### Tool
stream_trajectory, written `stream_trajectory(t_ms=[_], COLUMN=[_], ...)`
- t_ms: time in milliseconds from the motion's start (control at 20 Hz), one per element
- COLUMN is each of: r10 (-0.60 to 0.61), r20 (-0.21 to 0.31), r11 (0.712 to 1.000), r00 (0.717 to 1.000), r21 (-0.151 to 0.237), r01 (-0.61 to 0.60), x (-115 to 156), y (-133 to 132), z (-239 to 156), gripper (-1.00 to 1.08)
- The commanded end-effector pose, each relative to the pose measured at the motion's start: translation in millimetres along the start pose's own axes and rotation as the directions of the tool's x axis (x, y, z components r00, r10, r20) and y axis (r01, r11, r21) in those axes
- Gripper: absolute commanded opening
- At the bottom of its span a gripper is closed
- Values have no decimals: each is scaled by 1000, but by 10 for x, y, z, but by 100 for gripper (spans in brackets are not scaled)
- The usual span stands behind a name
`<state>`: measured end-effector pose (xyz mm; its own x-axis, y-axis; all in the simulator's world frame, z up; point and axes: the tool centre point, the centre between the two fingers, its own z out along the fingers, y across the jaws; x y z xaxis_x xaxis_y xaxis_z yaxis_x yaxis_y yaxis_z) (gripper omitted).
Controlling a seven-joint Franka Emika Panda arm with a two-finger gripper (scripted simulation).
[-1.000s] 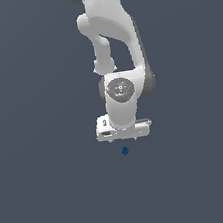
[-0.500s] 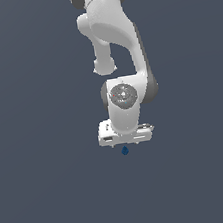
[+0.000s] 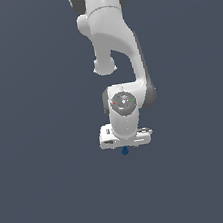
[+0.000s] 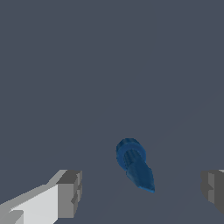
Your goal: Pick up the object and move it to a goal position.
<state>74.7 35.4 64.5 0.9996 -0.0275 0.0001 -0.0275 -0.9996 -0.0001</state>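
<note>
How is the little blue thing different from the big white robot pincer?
The object is dark blue; the pincer is white with grey fingertips. In the exterior view the object is a tiny dot, far smaller than the pincer above it. The object is rounded with a tapered end; the pincer's fingertips are blocky. Shared: both are plain and solid-coloured, and the object lies between the open fingers, untouched.
</note>
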Motion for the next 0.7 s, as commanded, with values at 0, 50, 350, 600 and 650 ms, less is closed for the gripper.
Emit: stream_trajectory(t_ms=[0, 50, 350, 600, 650], r10=[0, 0, 0, 0, 0], r20=[1, 0, 0, 0, 0], r11=[1000, 1000, 1000, 1000, 1000], r00=[1000, 1000, 1000, 1000, 1000], r21=[0, 0, 0, 0, 0], r01=[0, 0, 0, 0, 0], x=[-5, -5, 10, 10, 10], y=[-1, 1, -1, -1, -1], z=[135, 169, 222, 222, 222], gripper=[100, 100, 100, -100, -100])
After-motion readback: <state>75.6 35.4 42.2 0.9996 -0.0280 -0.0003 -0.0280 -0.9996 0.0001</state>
